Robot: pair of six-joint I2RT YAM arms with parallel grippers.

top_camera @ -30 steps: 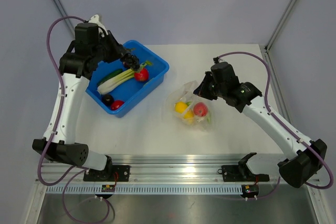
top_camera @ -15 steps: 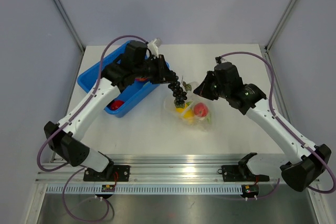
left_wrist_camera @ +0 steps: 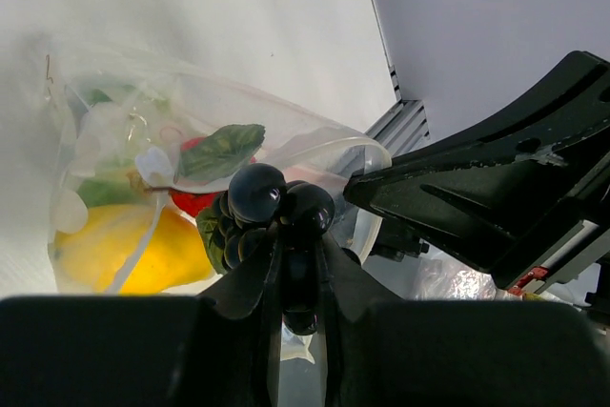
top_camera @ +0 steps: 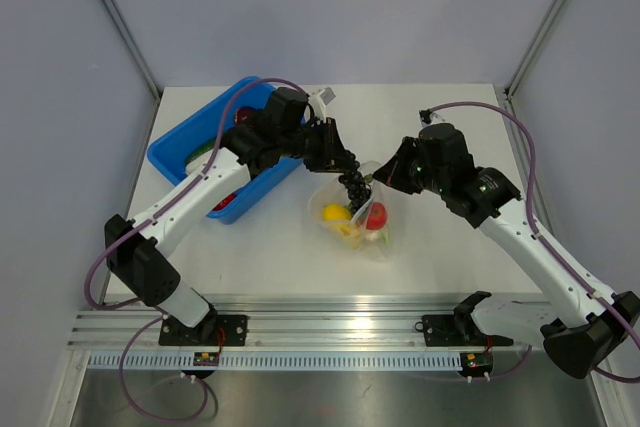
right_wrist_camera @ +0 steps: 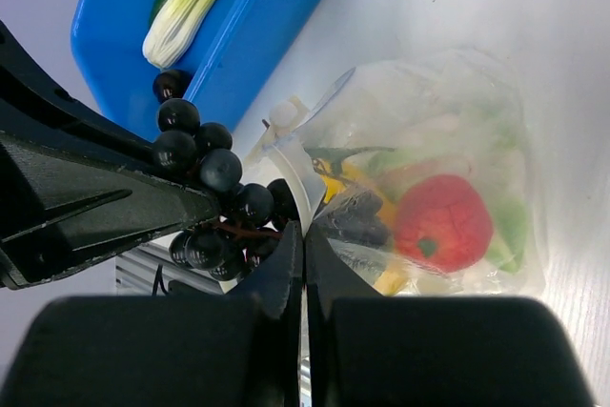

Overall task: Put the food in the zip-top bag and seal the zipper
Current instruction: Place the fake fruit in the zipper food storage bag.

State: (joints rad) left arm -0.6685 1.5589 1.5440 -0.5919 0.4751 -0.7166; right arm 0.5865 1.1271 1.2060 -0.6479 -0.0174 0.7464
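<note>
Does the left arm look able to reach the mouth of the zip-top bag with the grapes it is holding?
Probably yes. The left gripper holds the grapes just at the mouth of the zip-top bag, whose rim the right gripper pinches up; nothing seems to stand between.

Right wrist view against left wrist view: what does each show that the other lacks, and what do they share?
Only the right wrist view shows the blue rectangular plastic tub holding the green-white toy leek. Only the left wrist view shows the right arm's black body. Both show the dark purple toy grape bunch gripped in the left tool by the mouth of the transparent dotted zip-top bag, with the yellow toy pepper and red toy tomato inside.
</note>
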